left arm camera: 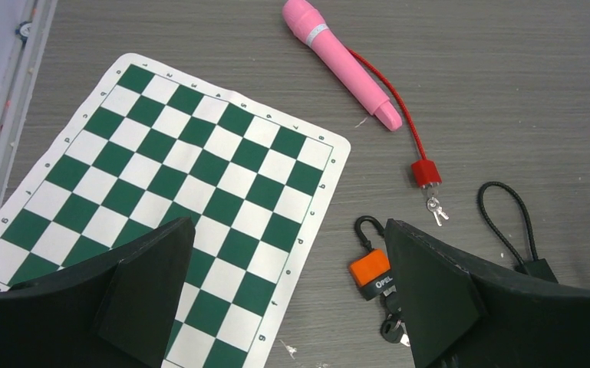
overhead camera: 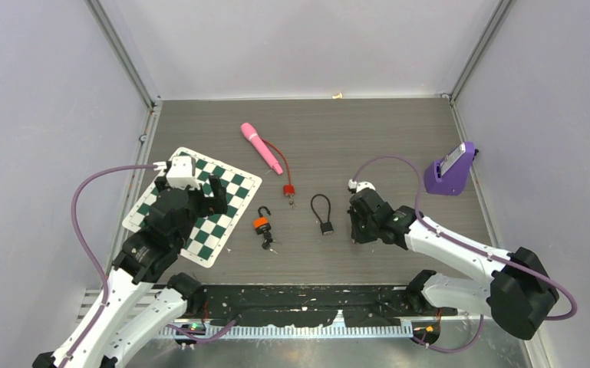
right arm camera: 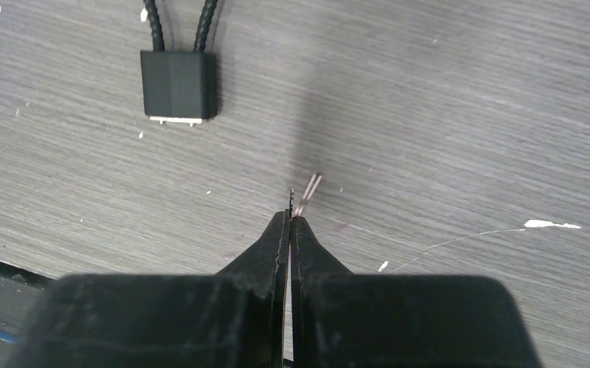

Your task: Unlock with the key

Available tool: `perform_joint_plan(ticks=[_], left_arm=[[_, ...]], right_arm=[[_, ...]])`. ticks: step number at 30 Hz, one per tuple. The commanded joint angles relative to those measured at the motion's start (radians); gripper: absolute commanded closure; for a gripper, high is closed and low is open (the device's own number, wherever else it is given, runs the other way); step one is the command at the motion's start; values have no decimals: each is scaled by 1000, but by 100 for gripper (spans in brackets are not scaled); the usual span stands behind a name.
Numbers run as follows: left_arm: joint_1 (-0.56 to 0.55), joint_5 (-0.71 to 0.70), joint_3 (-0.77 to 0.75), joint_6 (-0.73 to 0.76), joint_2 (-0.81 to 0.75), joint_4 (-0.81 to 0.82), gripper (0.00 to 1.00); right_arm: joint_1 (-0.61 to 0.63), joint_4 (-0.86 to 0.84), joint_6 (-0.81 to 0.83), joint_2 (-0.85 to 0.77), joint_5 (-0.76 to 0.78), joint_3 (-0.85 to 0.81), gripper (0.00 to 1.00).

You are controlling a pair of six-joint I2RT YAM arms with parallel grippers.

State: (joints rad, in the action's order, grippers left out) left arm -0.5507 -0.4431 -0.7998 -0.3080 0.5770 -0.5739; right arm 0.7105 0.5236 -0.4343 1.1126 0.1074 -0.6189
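Note:
A black cable lock point(right arm camera: 178, 84) lies on the table, its loop pointing away; from above it sits at mid-table point(overhead camera: 327, 227). My right gripper point(right arm camera: 290, 218) is just right of it, low over the table point(overhead camera: 357, 221). Its jaws are pressed together on a thin metal key point(right arm camera: 301, 193) that pokes out edge-on past the tips. My left gripper point(left arm camera: 291, 307) hangs open over the chessboard mat's right edge point(overhead camera: 203, 201), nothing between its fingers. An orange padlock point(left arm camera: 370, 272) with a black key point(left arm camera: 391, 330) in it lies by the left gripper's right finger.
A green-and-white chessboard mat point(left arm camera: 169, 176) lies on the left. A pink wand point(left arm camera: 341, 61) lies at the back. A red cable lock point(left arm camera: 425, 172) with small keys point(left arm camera: 435, 208) lies near it. A purple device point(overhead camera: 451, 170) stands at the right edge.

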Motion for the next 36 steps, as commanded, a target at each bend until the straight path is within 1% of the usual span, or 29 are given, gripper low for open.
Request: perform_joint_plan(ticks=[1,4,6,7,8,9,11,13,15,18,22,31,33,36], left_arm=[[-5,11,-26,0,15,28,1],[-5,5,-22,2,15,29,1],[-5,4,-21,3,14,29,1],[-4,4,-21,4,14,29,1],[-4,2,-20,4,15,28,1],[-5,2,-20,5,15,28,1],[-4,-1,-18,6,13,27,1],[-5,-6,-16,7,9,29,1],[-4,-9,-16,7,7,30,1],[-5,-8,-16,7,7,29,1],[-5,-9,-17,7,7,28,1],[-5,-10,-14,7,4,28,1],[-4,-10,-14,7,4,27,1],[-4,-11,-13,7,2,28,1]], right_arm=[[88,-7,-60,25,66,16,94],[162,2,-98,68,103,18,93],[221,17,-114,97,111,-3,86],[256,25,-118,108,111,-13,78],[274,46,-119,126,111,-37,74],[302,57,-119,134,112,-50,67],[323,94,-119,141,117,-87,60],[327,120,-127,120,128,-109,56],[324,140,-146,77,170,-120,53],[284,157,-182,57,171,-123,52],[235,146,-242,64,142,-101,54],[174,-3,-271,85,65,1,52],[167,-23,-271,101,50,7,50],[165,-30,-265,142,40,15,49]])
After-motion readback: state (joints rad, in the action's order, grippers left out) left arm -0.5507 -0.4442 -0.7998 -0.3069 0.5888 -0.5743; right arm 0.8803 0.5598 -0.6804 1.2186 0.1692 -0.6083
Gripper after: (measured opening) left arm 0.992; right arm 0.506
